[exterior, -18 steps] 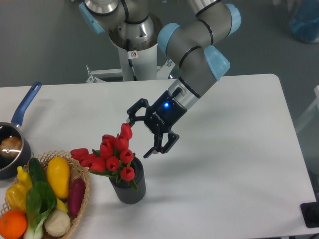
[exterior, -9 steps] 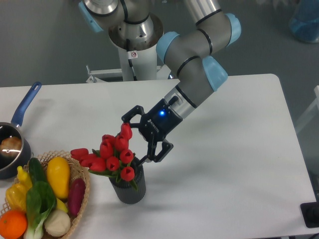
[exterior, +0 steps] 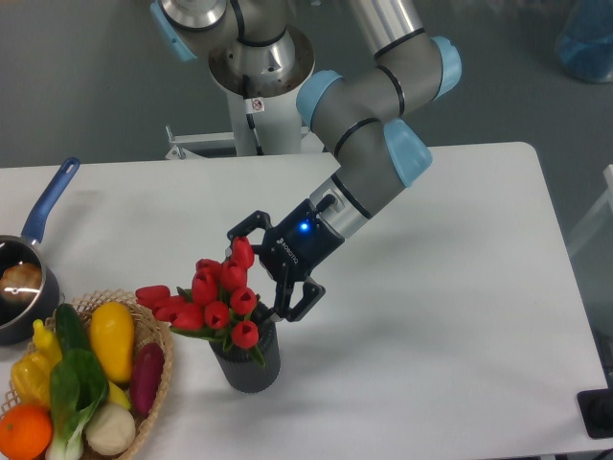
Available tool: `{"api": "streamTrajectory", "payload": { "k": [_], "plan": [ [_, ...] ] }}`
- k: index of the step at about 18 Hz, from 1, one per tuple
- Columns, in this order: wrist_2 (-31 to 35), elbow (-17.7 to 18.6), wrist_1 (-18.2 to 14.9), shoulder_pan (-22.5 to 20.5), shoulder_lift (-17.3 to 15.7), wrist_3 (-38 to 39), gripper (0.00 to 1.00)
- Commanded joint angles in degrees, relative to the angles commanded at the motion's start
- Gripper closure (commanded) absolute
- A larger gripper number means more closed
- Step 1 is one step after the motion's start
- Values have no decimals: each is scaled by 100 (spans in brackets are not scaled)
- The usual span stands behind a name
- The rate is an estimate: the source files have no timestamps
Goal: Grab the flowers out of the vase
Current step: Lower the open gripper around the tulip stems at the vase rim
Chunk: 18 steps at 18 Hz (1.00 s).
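Closely beside the flowers (exterior: 215, 299) in the vase (exterior: 251, 361), gripper (exterior: 261, 270) spread wide, grasping nothing.

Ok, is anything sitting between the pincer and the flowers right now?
Nothing visible. The open pincer is right beside the flowers, which stand in the vase, one finger by the topmost bud.

Flowers (exterior: 213, 300): glossy, plastic-looking red buds. Vase (exterior: 251, 362): matt dark grey, finely ribbed wall. Gripper (exterior: 263, 265): matt black, plastic-looking fingers. Arm (exterior: 369, 105): smooth satin grey metal tube with glossy light-blue plastic caps. Table (exterior: 460, 278): smooth matt white. Basket (exterior: 161, 379), at 9 o'clock of the vase: rough woven wicker.
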<state>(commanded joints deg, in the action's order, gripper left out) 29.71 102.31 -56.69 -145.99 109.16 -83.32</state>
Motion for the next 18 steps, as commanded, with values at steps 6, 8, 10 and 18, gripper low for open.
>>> {"api": "streamTrajectory", "payload": {
  "k": [6,8,10,18],
  "plan": [
    [-132,-35,35,53,97,0,0],
    [-141,-35,35,62,97,0,0],
    [-141,-35,35,70,97,0,0],
    [-132,17,35,123,88,-9,0]
  ]
}}
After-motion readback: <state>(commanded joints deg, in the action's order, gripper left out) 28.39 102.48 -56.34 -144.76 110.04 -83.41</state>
